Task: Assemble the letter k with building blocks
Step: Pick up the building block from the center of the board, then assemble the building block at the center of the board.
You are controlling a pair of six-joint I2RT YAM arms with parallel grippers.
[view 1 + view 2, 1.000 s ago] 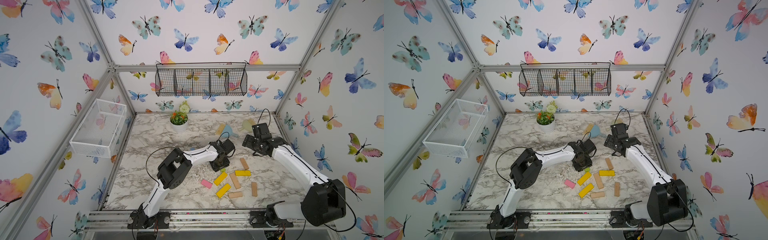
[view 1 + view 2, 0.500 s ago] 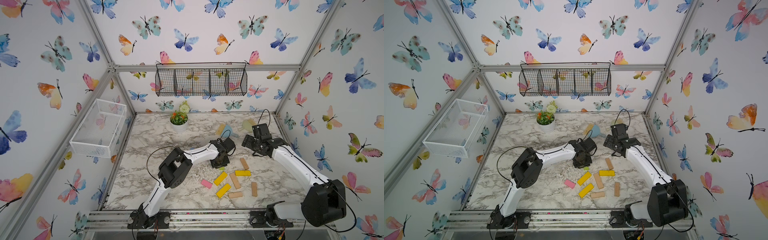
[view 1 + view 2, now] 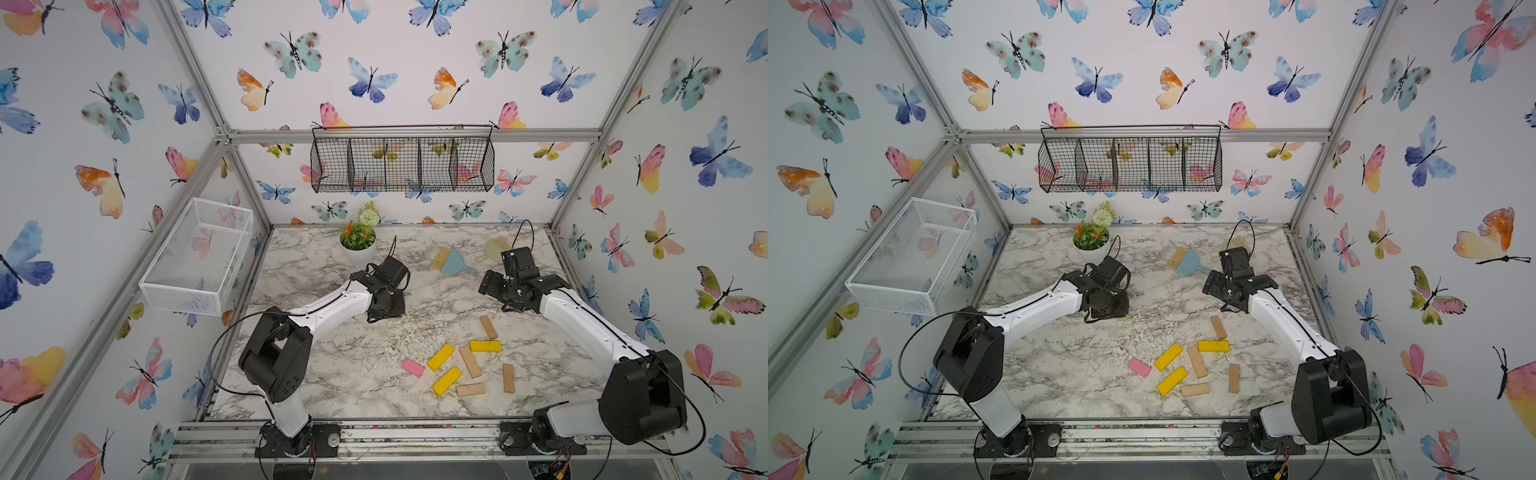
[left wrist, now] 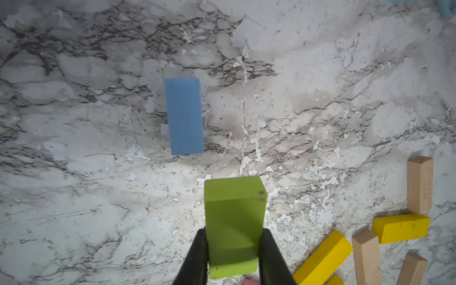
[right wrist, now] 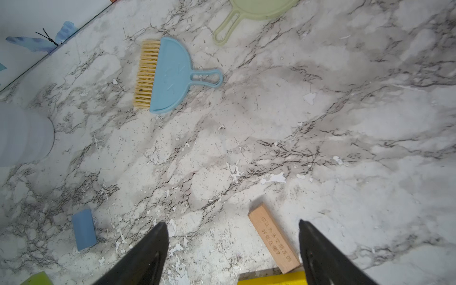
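My left gripper (image 4: 233, 230) is shut on a green block (image 4: 234, 217), which sticks out past its black fingers. In both top views it hovers mid-table (image 3: 386, 309), with only a sliver of that green block (image 3: 1122, 319) showing. A light blue block (image 4: 183, 116) lies flat beyond it. Near the front lie a pink block (image 3: 412, 368), three yellow blocks (image 3: 440, 356) and several tan blocks (image 3: 470, 361). My right gripper (image 5: 231, 222) stands open and empty above the table (image 3: 496, 286), near a tan block (image 5: 274, 238) and a yellow one (image 5: 271, 281).
A blue mini dustpan brush (image 3: 451, 262) and a green one (image 3: 492, 249) lie at the back right. A potted plant (image 3: 358, 241) stands at the back centre. A white mesh basket (image 3: 199, 253) hangs on the left wall and a black wire basket (image 3: 401, 162) on the back wall.
My left gripper has shut on the green block and carried it left, away from the pile. The right arm has stayed put.
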